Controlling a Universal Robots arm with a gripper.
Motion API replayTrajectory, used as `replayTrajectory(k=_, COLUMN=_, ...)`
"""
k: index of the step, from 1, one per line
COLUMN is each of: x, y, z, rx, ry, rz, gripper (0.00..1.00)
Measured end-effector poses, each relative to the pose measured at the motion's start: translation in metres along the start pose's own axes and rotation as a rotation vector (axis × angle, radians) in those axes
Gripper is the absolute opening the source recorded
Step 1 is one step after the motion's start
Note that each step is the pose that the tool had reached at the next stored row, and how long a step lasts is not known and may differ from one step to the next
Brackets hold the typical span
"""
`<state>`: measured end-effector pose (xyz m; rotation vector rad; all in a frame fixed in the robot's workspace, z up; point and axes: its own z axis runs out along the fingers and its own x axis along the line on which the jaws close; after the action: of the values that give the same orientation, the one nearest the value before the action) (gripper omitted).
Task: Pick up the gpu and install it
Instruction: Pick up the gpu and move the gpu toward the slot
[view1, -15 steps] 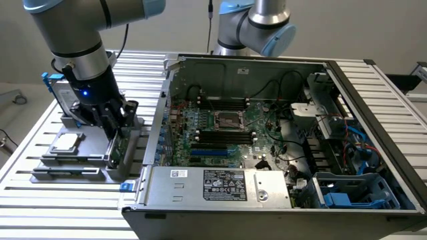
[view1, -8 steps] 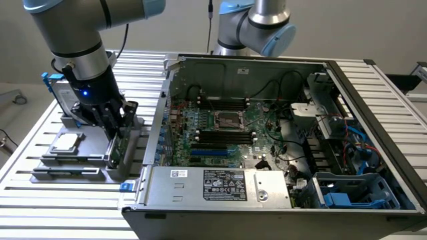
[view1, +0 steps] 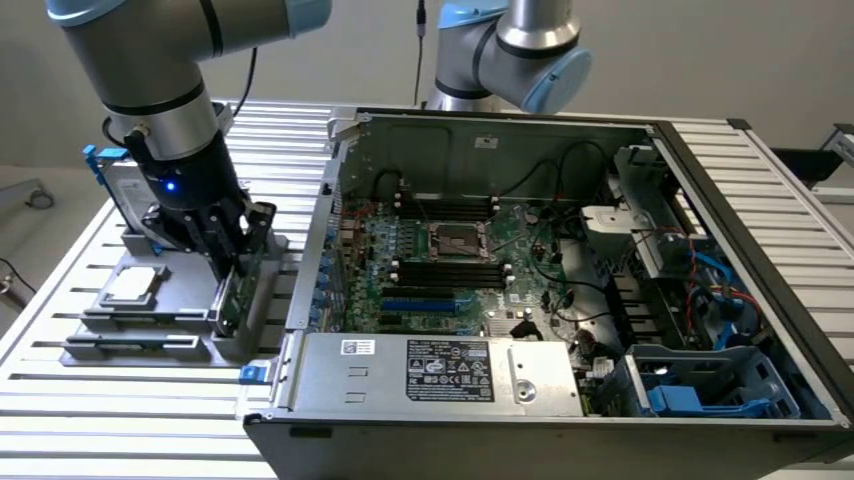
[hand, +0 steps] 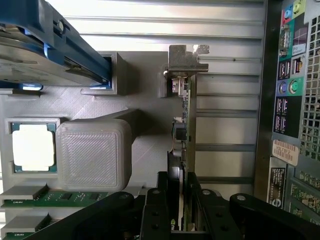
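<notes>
Looking down through the wrist view, I see the black two-finger gripper (hand: 181, 186) closed on the gpu (hand: 183, 120), a thin green circuit-board card with a dark cooler on one face. Its black fingers (hand: 161, 200) press against the two faces of the card near the middle. The card stands on its edge in a slot of the grey 3D-printed plastic holder (hand: 145, 100), and its bent silver metal bracket (hand: 187, 57) sits at one end.

In the exterior view, the gripper (view1: 227, 255) hangs straight down over the holder (view1: 147, 345), which lies on the slatted aluminium table (view1: 80, 420) at that view's left. The gpu (view1: 228, 298) shows below it as a green sliver.

The small square silver chip (view1: 131, 285) rests in its own pocket just beside. The silver hard drive (view1: 120, 190) in its blue frame stands behind it.

The open black computer case (view1: 747, 230) lies just beside the holder, toward that view's right, with its green motherboard (view1: 454, 260) exposed.
</notes>
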<state>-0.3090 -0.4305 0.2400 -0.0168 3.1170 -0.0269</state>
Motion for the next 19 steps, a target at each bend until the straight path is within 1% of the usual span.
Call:
replayTrajectory(k=5, x=0.0, y=0.0, z=-0.0005, rx=-0.0003, ry=-0.0003, rz=0.0, gripper=0.27)
replayTrajectory(k=10, x=0.0, y=-0.0001, z=-0.004, rx=-0.0007, ry=0.0, rz=0.0, gripper=0.27)
replayTrajectory(k=16, x=-0.001, y=-0.0003, z=-0.0133, rx=-0.003, ry=0.0002, rz=0.0, gripper=0.27)
replayTrajectory(k=19, x=-0.001, y=-0.0004, z=-0.0221, rx=-0.0048, ry=0.0002, rz=0.0, gripper=0.27)
